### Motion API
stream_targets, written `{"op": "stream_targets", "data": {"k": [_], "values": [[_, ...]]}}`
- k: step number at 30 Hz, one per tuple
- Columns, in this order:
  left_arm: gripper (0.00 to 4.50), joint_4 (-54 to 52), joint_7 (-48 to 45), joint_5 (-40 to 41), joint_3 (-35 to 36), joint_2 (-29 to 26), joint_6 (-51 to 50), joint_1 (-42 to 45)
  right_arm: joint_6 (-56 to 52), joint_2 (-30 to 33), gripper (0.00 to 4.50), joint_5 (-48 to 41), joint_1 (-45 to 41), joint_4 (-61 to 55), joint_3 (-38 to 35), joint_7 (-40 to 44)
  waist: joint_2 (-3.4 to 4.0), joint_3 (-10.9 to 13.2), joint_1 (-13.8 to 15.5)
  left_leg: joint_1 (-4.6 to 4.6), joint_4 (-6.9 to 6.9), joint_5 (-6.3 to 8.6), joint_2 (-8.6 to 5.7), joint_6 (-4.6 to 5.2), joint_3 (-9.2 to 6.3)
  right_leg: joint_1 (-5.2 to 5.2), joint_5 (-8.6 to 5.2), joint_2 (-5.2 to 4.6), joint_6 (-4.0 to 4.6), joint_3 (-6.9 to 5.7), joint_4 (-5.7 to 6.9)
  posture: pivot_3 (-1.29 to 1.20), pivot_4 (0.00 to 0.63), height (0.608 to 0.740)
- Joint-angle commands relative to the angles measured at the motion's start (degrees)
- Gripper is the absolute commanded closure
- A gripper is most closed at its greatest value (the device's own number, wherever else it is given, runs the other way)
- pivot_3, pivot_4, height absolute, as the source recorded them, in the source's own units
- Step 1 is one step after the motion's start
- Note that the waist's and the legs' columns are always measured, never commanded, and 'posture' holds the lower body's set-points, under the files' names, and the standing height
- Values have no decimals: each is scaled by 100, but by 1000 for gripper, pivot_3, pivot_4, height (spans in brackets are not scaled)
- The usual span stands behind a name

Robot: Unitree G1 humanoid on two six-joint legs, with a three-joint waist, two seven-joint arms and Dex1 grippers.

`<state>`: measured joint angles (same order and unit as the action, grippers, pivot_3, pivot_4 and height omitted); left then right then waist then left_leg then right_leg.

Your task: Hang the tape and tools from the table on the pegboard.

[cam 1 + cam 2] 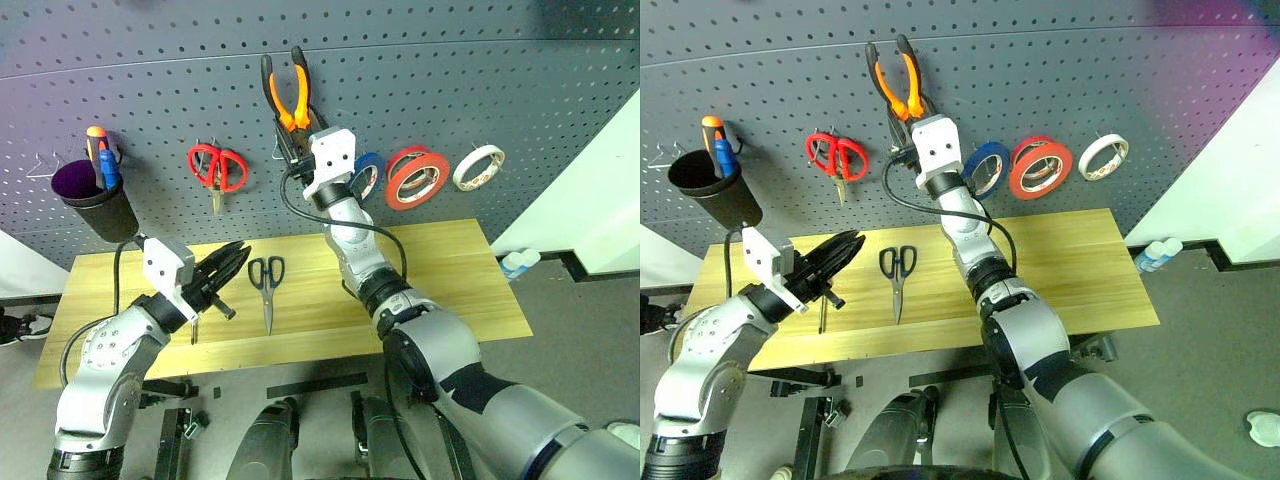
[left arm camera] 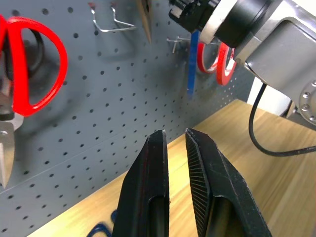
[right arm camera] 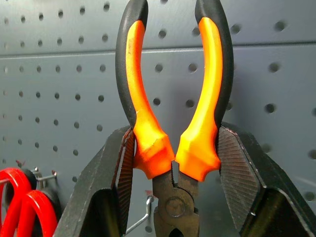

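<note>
Now pliers [image 3: 175, 148] upright, handles up; right tool [image 3: 175, 163] clamps them; left tool [image 2: 175, 148] closed.

red-handled scissors [image 1: 217, 168], blue ring [image 1: 368, 176], black cup [image 1: 97, 205] on hooks.

No readable text, label or number shows anywhere; any small print may simply be too fine.

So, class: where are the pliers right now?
The pliers are held handles-up in the right gripper against the pegboard, between the red-handled scissors and blue tape ring.
</note>
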<state>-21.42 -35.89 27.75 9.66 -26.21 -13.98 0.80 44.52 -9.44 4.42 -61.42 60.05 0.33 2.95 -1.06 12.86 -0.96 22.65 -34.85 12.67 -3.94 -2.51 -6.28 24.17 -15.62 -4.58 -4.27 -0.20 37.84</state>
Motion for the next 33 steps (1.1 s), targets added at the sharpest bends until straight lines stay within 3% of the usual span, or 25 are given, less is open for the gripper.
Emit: {"op": "stream_targets", "data": {"k": [1,9,33], "values": [[3858,224,-93,-144,-92,67,343,241,-132,-117,2397,57,227,-824,169,-40,-5,-11,-3,0,-1,0,0,-1,1,1,0,0,0,1,4,32,102,740],[3858,1019,-365,-291,-38,29,783,715,-1014,-92,2397,-19,1256,-2007,578,247,-20,-52,-16,1,-20,-1,0,-2,5,1,1,0,-1,1,18,2,87,740],[3858,1425,-386,-332,126,97,1223,1025,-1462,130,2397,-41,1473,-2479,755,383,-50,-369,-43,-12,-28,-2,0,-3,11,-6,8,6,0,2,32,-3,50,740]]}}
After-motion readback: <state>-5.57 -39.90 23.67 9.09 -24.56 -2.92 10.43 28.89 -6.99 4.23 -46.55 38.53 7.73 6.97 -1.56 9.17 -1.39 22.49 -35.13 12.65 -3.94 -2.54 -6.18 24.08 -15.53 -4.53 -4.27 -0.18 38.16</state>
